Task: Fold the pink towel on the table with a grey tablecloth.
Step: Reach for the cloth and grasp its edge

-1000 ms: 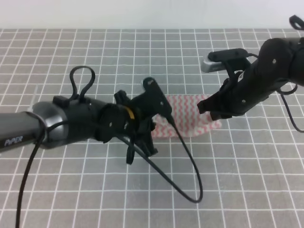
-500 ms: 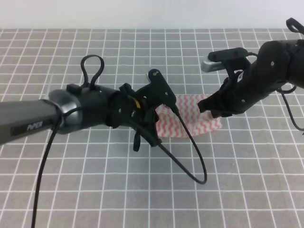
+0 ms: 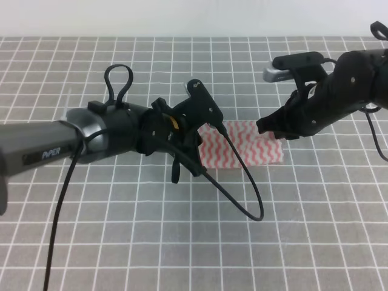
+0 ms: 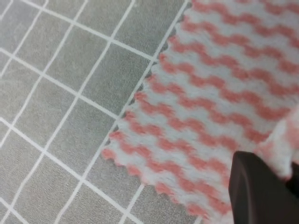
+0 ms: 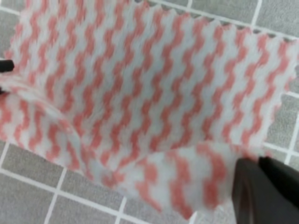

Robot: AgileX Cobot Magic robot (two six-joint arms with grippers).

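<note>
White "PiPER" lettering marks the left arm (image 3: 42, 154) beside the pink towel (image 3: 254, 148).

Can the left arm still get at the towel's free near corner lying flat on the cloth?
Probably yes. The corner of the pink towel lies flat and uncovered on the grey tablecloth, with nothing in between. But the left end effector seems already shut on another edge.
</note>
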